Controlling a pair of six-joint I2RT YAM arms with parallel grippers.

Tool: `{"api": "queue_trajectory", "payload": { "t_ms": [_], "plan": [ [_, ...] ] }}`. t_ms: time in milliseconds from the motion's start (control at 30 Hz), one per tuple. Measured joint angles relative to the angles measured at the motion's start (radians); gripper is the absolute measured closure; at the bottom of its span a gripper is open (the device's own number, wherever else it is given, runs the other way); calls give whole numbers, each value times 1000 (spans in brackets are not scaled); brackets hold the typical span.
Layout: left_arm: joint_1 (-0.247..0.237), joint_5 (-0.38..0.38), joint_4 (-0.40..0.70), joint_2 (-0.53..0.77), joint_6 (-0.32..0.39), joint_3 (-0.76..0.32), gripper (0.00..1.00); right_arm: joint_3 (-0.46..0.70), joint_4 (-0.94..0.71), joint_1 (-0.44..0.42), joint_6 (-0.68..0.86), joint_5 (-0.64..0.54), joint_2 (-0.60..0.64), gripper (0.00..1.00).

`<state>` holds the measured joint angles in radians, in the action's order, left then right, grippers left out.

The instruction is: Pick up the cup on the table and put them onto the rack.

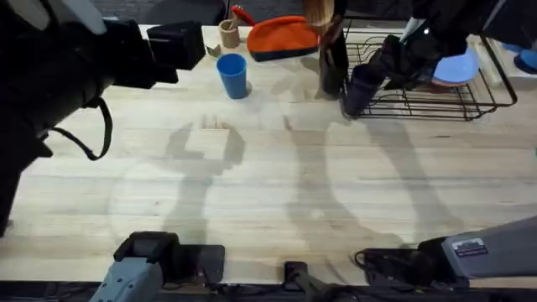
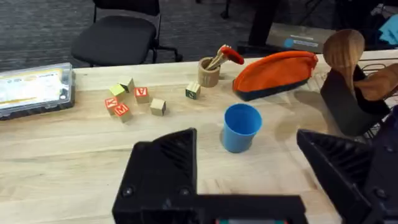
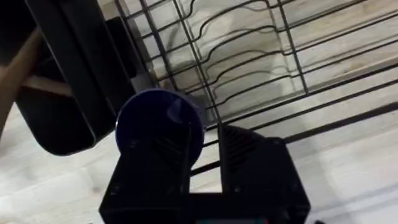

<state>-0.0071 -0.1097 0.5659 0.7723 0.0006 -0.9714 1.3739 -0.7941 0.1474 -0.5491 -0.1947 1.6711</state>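
Note:
The bright blue cup [image 1: 232, 75] stands upright on the table at the back, left of centre. My left gripper [image 1: 178, 46] hovers high to its left, open, and the blue cup [image 2: 240, 127] shows between and beyond its fingers [image 2: 165, 168]. The dark navy cup [image 1: 360, 89] hangs at the left edge of the black wire rack [image 1: 478, 99]. My right gripper [image 1: 384, 69] is slightly open around its rim. In the right wrist view the navy cup [image 3: 155, 121] has its rim loose between the parted fingers, just off the rack's wires [image 3: 249, 68].
A black utensil holder [image 1: 333, 63] with a wooden spoon stands just left of the rack. An orange pouch [image 1: 281, 38] and a small tan wooden cup [image 1: 229, 33] sit at the back. A pale blue dish [image 1: 457, 67] lies in the rack. Letter blocks [image 2: 127, 99] lie farther left.

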Motion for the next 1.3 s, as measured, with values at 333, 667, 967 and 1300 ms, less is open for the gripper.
{"api": "queue_trajectory", "payload": {
  "t_ms": [333, 667, 967, 1300],
  "plan": [
    [0, 0, 0, 0, 0, 0, 8, 0, 7, 0, 3, 0, 0, 968],
    [0, 0, 0, 0, 0, 0, 8, 0, 23, 0, 4, -1, 0, 969],
    [0, 0, 0, 0, 0, 0, 8, 0, 38, 0, 8, -1, 0, 969],
    [0, 0, 0, 0, 0, 0, 8, 0, 32, 0, 8, -3, 0, 969]
  ]
}}
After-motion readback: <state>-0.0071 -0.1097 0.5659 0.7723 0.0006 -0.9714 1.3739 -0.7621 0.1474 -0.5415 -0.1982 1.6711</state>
